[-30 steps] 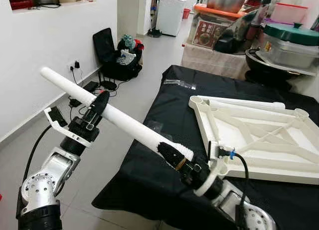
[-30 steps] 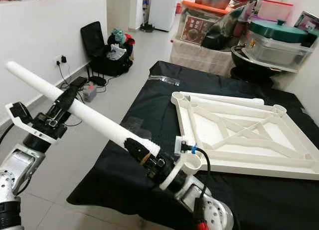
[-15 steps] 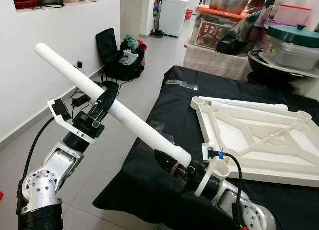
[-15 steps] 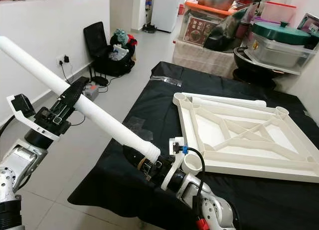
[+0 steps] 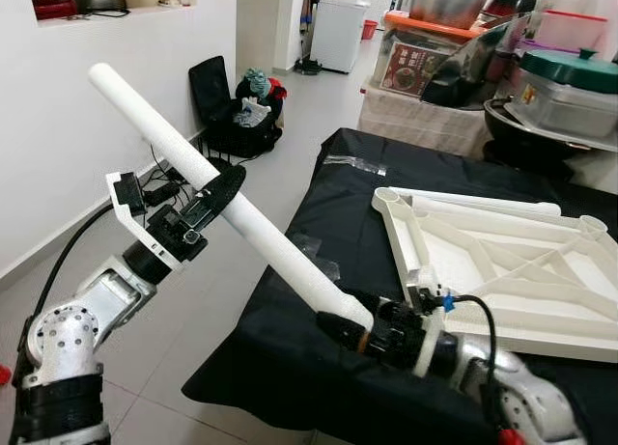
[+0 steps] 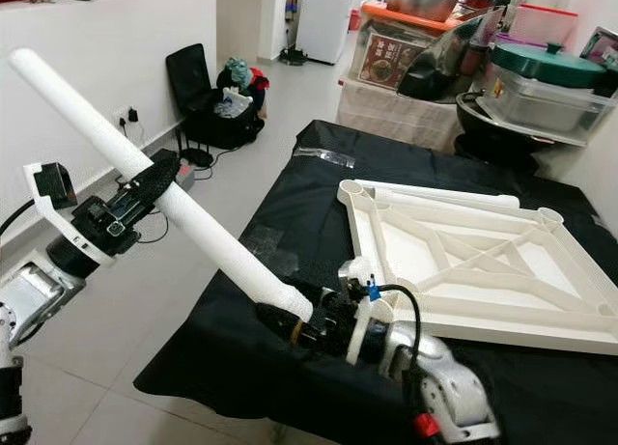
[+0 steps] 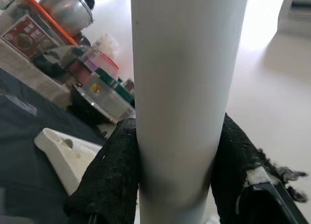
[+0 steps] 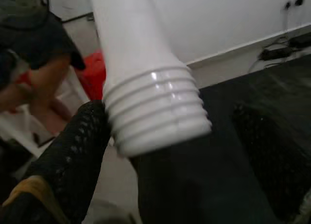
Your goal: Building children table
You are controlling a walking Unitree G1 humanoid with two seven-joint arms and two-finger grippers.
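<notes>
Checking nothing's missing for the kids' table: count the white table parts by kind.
Legs: 2, one in the left tool, the other lying on the tabletop
Tabletop: 1
Total: 3

You have two white table legs in view: one long leg [image 5: 222, 194] held up in the air, and one second leg [image 5: 483, 202] lying along the far edge of the one upturned white tabletop frame [image 5: 502, 271]. That frame shows three corner sockets. One black-draped bench [image 5: 319, 223] carries it. Two claws are on the raised leg: the left claw [image 5: 208, 199] and the right claw [image 5: 352, 329].
</notes>
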